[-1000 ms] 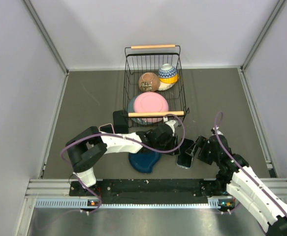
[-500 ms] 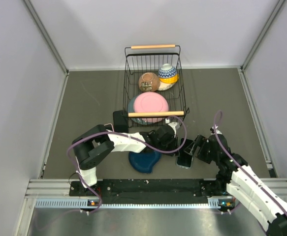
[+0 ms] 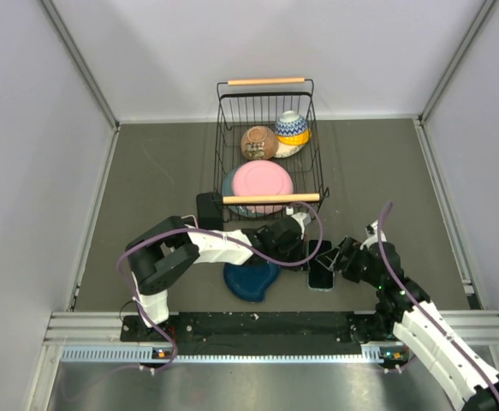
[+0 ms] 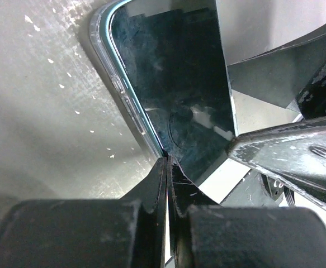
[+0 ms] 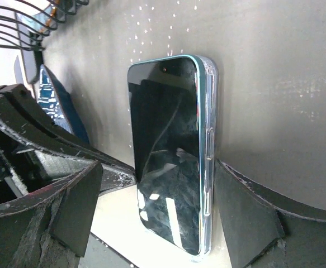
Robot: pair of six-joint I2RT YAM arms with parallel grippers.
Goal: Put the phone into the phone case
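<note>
Logging the phone (image 5: 163, 167) as lying face up on the counter (image 5: 274, 72), close to the arm bases, and sitting inside a clear phone case (image 5: 209, 145) with a teal rim. Judging it bedded along the visible long side; not managing to tell at the far corners.

Spreading the right end effector (image 5: 157, 178) wide, with one finger on each side of the phone, and gripping nothing.

Pinching the left end effector (image 4: 167, 164) fully shut, tips together against the case rim on one long edge, with nothing visible between them.

Expecting a light, stiff slab with a slick glass face, scratching easily and sliding readily on the counter. Expecting a thin, springy case lip. Favouring a hold across the two long edges, or a downward press near a corner, over any contact on the middle of the glass.

Listing a dark blue dish (image 3: 251, 279) just left of the phone.

Listing farther back a black block (image 3: 208, 210) beside a wire basket (image 3: 266, 81), and inside it a pink plate (image 3: 262, 184), a brown bowl (image 3: 258, 142) and a blue-patterned bowl (image 3: 292, 127).
</note>
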